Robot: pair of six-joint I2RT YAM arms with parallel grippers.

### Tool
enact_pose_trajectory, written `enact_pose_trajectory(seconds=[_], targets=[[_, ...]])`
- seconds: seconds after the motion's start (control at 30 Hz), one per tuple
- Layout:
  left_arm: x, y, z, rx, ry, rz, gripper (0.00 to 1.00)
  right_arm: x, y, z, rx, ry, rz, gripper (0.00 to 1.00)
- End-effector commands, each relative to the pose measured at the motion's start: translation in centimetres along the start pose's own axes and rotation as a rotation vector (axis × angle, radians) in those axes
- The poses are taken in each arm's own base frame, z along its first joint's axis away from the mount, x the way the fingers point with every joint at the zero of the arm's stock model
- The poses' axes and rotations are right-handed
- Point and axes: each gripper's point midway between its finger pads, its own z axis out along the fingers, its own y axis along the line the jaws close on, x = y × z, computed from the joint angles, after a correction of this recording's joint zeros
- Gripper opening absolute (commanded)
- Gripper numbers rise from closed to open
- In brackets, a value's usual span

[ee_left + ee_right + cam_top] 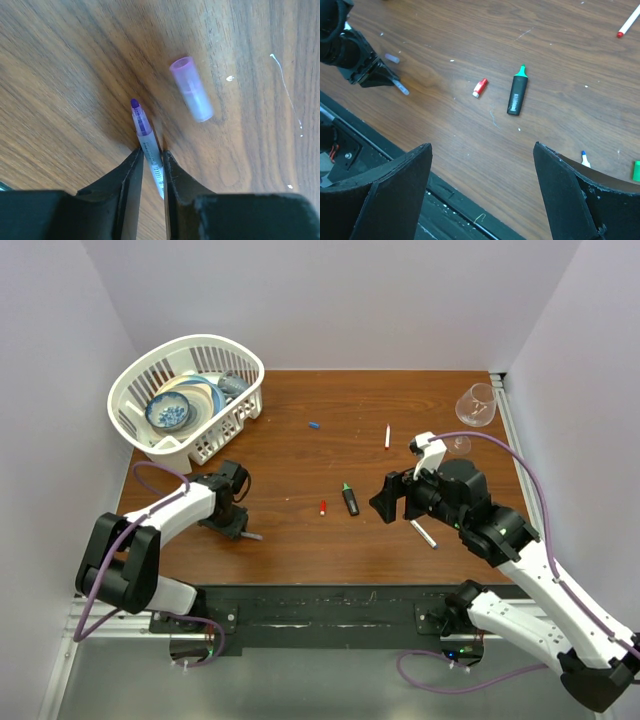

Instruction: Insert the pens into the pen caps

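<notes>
My left gripper [151,152] is shut on a thin pen [146,135] with a purple tip, held low over the wood at the near left [238,528]. A purple cap [191,96] lies on the table just beyond the pen's tip, apart from it. My right gripper [481,147] hangs open and holds nothing, right of centre [385,502]. Ahead of it lie a black marker with a green tip [517,93] and a red cap [480,87]. A white pen with a red tip [388,436] and a blue cap [314,425] lie farther back. A white pen [424,534] lies under the right arm.
A white basket [140,390] holding bowls and plates stands at the back left. A clear glass [476,405] lies at the back right corner. A green cap [636,170] shows at the right edge of the right wrist view. The black front rail [330,605] borders the table.
</notes>
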Motion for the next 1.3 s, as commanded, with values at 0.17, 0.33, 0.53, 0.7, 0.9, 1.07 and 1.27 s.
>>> enact_pose_trajectory(seconds=[0.17, 0.33, 0.53, 0.7, 0.9, 1.07, 1.27], targets=[[0.9, 2.2, 1.1, -0.06, 0.033, 0.027, 0.14, -0.5, -0.2, -0.1, 0.016, -0.016, -0.015, 0.87], [1.0, 1.6, 0.3, -0.015, 0.043, 0.058, 0.0, -0.7, 0.1, -0.5, 0.003, -0.016, -0.01, 0.87], [0.8, -2.6, -3.9, 0.194, -0.006, 0.176, 0.0, -0.6, 2.5, 0.0, -0.124, -0.011, 0.047, 0.88], [4.2, -8.4, -10.1, 0.542, -0.036, 0.438, 0.0, 0.1, 4.8, 2.0, -0.25, 0.021, 0.124, 0.88], [9.2, -11.4, -16.4, 0.97, 0.039, 0.638, 0.0, 0.7, 8.0, 4.4, -0.439, 0.051, 0.226, 0.81], [11.0, -11.5, -21.7, 1.335, 0.085, 0.666, 0.0, 1.2, 8.9, 6.0, -0.481, 0.043, 0.275, 0.73], [12.4, -10.9, -23.7, 1.459, 0.13, 0.721, 0.0, 1.2, 10.2, 7.1, -0.509, 0.047, 0.284, 0.68]])
